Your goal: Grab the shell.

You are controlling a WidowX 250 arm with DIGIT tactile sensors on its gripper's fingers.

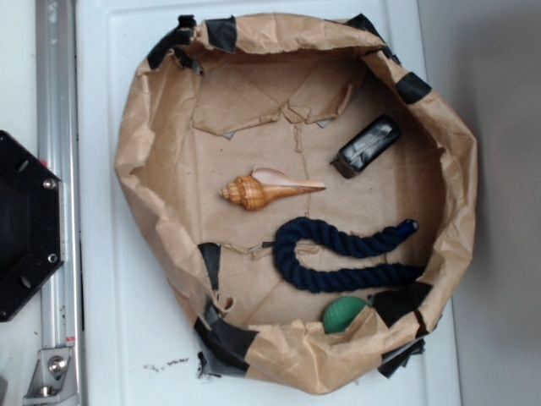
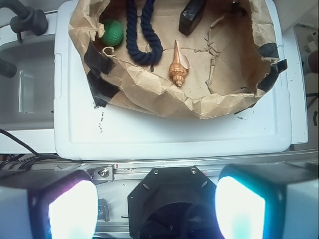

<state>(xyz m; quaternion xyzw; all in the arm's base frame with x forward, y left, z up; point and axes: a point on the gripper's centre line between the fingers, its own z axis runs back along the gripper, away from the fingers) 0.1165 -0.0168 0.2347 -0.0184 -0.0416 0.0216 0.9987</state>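
**A:** Starting with the exterior view: the shell (image 1: 269, 190) lies near the middle of the brown paper nest (image 1: 152, 161), on its flat floor, clear of everything else. Its fat spiral end points left, its thin tail right. A dark blue rope (image 1: 338, 254) curls just nearer than it, a small black box (image 1: 365, 145) sits off to the far right, and a green ball (image 1: 342, 313) is tucked against the near wall. No arm shows above the nest.

**B:** And the wrist view?

**A:** There the shell (image 2: 177, 66) stands lengthwise, tail towards the far side, close to the crumpled near wall of the paper. The gripper (image 2: 157, 201) hangs well back from it, over the black base (image 2: 172, 199), with its two pads (image 2: 72, 209) spread wide and nothing between them.

**B:** How would you expect it to handle?

**A:** Light, rigid and hard, I'd judge, with a ribbed body that should give some bite. The tail looks thin and likely brittle, and it tapers, so pads would slide off it. I'd close across the widest ribbed whorl, jaws set crosswise to the long axis. The pale lip on the far side seems thin too, so a gentle squeeze.
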